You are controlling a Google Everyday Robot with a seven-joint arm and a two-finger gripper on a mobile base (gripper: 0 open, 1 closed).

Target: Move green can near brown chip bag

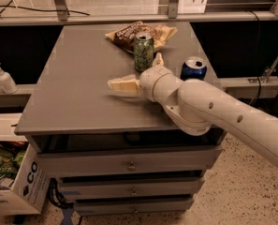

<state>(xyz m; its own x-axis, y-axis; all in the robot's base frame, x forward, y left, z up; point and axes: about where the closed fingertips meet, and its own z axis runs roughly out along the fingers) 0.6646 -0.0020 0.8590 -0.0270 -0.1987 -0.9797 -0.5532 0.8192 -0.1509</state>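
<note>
Green can stands upright, spread pincer just beside it.

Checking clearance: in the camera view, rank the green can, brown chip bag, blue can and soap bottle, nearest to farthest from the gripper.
1. green can, just beyond the open gripper, mid-table.
2. brown chip bag, behind the can.
3. blue can, by the table's right edge.
4. soap bottle, far left, off the table.
</note>
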